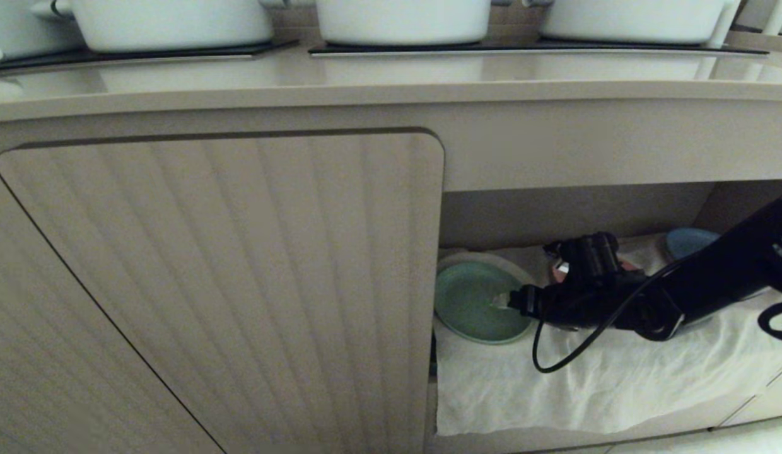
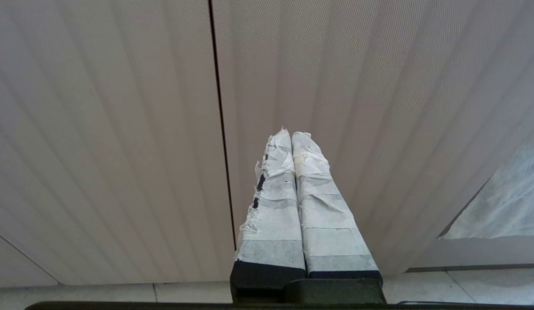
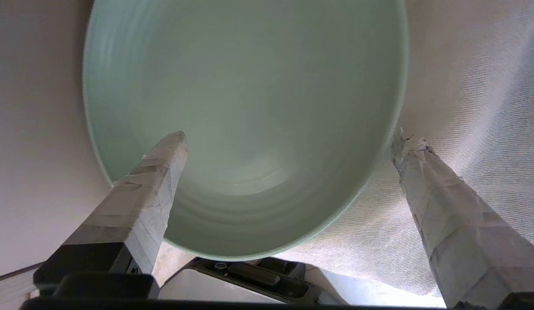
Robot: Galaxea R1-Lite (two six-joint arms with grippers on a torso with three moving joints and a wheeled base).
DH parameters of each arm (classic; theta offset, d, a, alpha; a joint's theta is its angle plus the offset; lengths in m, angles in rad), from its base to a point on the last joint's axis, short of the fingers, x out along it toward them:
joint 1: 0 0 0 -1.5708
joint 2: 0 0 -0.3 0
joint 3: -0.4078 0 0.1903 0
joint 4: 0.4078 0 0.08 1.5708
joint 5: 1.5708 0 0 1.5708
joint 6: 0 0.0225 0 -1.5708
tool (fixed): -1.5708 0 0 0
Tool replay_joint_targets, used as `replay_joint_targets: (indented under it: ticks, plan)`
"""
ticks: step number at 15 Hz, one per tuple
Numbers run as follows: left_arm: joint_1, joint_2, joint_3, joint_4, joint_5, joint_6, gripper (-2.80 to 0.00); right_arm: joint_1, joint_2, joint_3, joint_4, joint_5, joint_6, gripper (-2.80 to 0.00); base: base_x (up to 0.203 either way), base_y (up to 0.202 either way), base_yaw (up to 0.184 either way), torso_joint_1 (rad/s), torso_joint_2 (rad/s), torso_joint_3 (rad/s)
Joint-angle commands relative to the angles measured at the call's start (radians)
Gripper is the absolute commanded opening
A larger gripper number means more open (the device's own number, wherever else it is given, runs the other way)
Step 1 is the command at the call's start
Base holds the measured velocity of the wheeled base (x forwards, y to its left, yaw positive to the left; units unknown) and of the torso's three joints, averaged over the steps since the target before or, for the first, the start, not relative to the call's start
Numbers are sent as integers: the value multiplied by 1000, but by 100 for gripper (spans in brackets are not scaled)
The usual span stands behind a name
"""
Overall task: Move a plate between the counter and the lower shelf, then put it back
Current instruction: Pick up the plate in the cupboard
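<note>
- Right wrist view: the mint-green plate (image 3: 245,107) is seen on the lower shelf's white cloth (image 3: 473,86).
- Right gripper (image 3: 288,140) is spread wide, one finger over the plate, one outside its rim, apparently to pinch that rim.
- Left gripper (image 2: 291,137) is clenched empty, parked before the cabinet door (image 2: 99,129).

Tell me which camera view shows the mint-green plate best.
The head view: the whole plate shows lying on the white cloth in the lower shelf, with the open right gripper over it. The right wrist view shows its inside close up, cropped at the top. The left wrist view shows none of it.
</note>
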Motion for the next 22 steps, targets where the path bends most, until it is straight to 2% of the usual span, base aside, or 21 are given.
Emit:
replay_joint_targets:
  ticks: [1, 22]
  plan:
    - [0, 0, 0, 0, 0, -1, -280, 0, 8, -2, -7, 0, 3, 0, 0, 0, 0, 0, 0, 0]
    - [0, 0, 0, 0, 0, -1, -280, 17, 52, -43, -21, -20, 2, 0, 0, 0, 0, 0, 0, 0]
